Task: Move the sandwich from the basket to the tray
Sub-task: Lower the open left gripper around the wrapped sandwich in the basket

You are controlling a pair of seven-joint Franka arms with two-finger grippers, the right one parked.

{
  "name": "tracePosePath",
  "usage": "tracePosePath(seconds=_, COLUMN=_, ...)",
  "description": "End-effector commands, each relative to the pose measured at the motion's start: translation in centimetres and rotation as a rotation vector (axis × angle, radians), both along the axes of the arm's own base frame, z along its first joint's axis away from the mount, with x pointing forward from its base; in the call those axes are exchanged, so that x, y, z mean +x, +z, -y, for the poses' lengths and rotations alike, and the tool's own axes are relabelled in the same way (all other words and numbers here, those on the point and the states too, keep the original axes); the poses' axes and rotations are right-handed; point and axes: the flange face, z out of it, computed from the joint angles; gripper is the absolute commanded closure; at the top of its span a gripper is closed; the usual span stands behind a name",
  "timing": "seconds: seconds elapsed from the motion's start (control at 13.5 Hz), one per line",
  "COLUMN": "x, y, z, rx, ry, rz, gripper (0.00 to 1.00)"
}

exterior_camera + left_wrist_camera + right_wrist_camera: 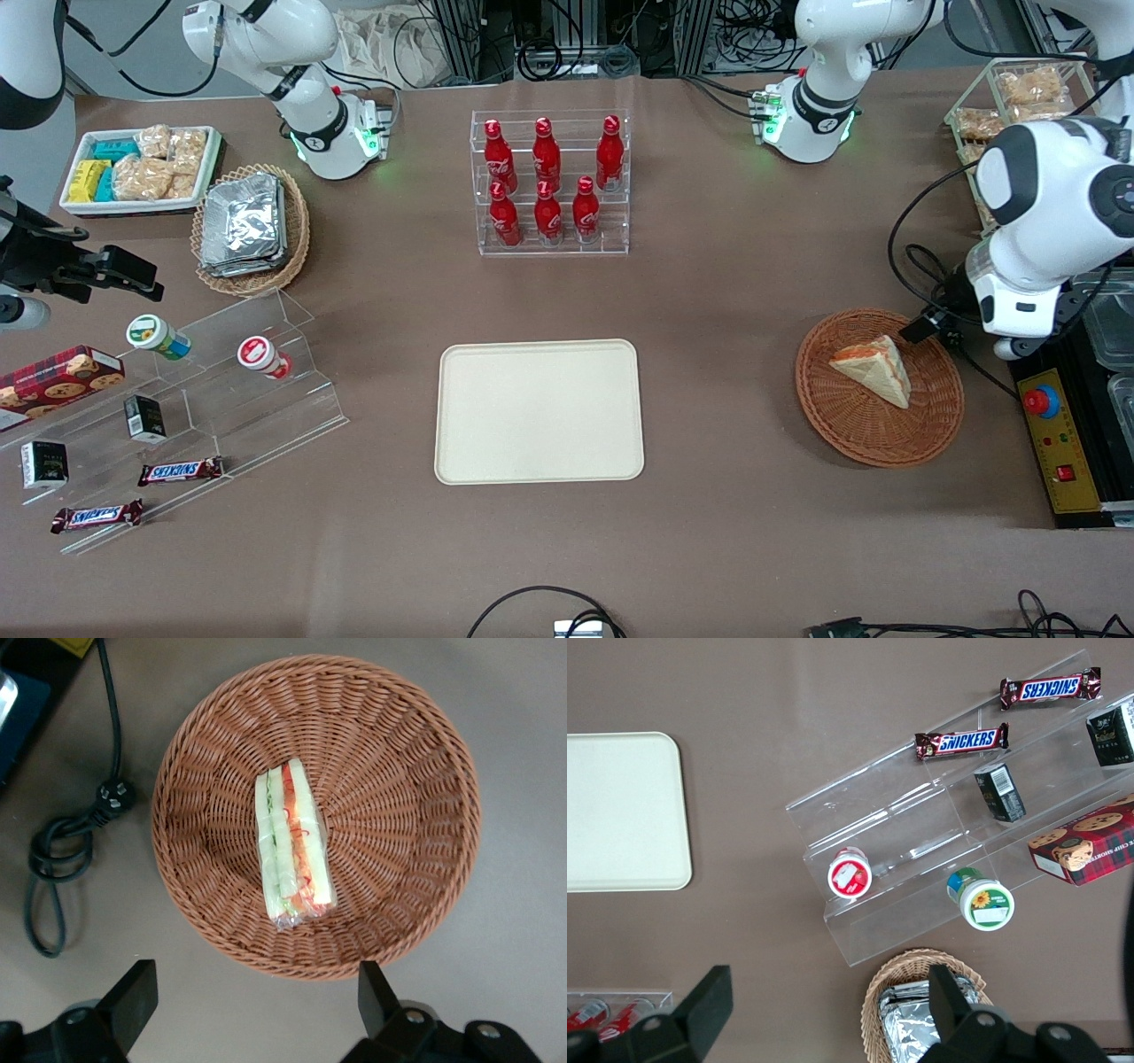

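The sandwich is a pale bread wedge lying in the round reddish-brown wicker basket toward the working arm's end of the table. In the left wrist view the sandwich shows its red-orange and green filling, in clear wrap, at the middle of the basket. My left gripper hovers above the basket's rim, open and empty. Its fingers stand wide apart, over bare table just outside the rim. The cream tray lies empty at the table's middle, and also shows in the right wrist view.
A clear rack of red bottles stands farther from the camera than the tray. A black cable and a control box lie beside the basket. A stepped clear shelf with snacks and a foil-packet basket sit toward the parked arm's end.
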Motion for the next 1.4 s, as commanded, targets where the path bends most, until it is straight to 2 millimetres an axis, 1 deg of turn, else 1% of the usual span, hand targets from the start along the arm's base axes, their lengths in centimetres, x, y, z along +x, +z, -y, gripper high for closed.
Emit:
tracePosePath(seconds=0.0, x=-0.5, y=-1.4, z=0.0, rx=0.011, ry=0.057, rz=0.023, gripper=0.00)
tracePosePath(seconds=0.22, x=-0.6, y=-3.5, z=-0.2, rx=0.008, ry=0.103, rz=0.051, gripper=0.00)
tracePosePath(seconds=0.59, x=0.4, y=-7.3, z=-0.1, rx=-0.005, ry=0.177, rz=0.059, gripper=0.00)
tracePosePath(seconds=0.74, x=0.7, y=-8.5, z=-0.1, rx=-0.010, ry=0.197, rz=0.067, gripper=0.00)
tracePosePath(seconds=0.96, x=0.9, y=-9.4, z=0.0, rx=-0.007, ry=0.215, rz=0.075, gripper=0.00)
tracePosePath(seconds=1.33, x=1.3, y=-12.0, z=0.4, rx=-0.017, ry=0.249, rz=0.096, gripper=0.00)
